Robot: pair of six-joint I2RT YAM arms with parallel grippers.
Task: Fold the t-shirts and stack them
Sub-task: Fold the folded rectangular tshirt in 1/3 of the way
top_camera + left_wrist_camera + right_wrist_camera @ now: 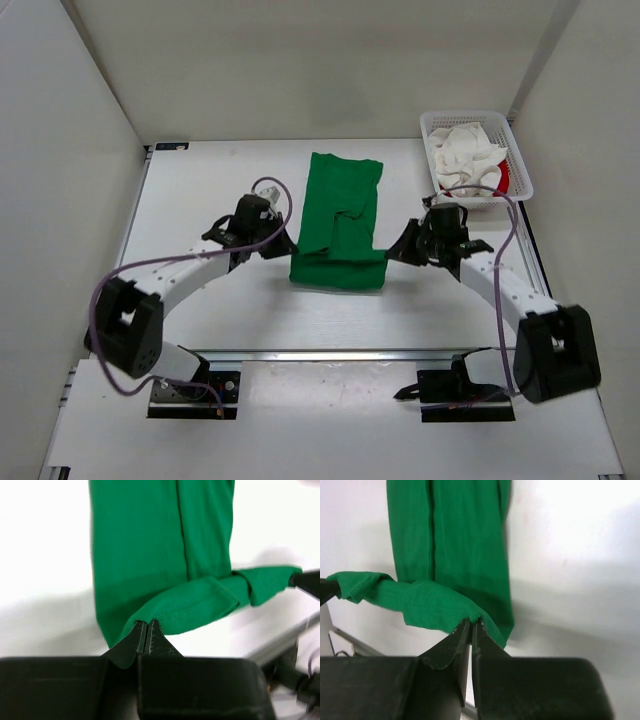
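Observation:
The green t-shirt lies on the table as a long narrow strip, folded lengthwise, its near hem raised. My left gripper is shut on the near left corner of that hem. At the near right corner my right gripper is shut on the hem. The hem runs nearly straight between the two grips. A white t-shirt sits crumpled in the basket, with a bit of the red t-shirt showing under it.
A white mesh basket stands at the back right of the table. White walls enclose the table on the left, back and right. The arm bases and a metal rail run along the near edge.

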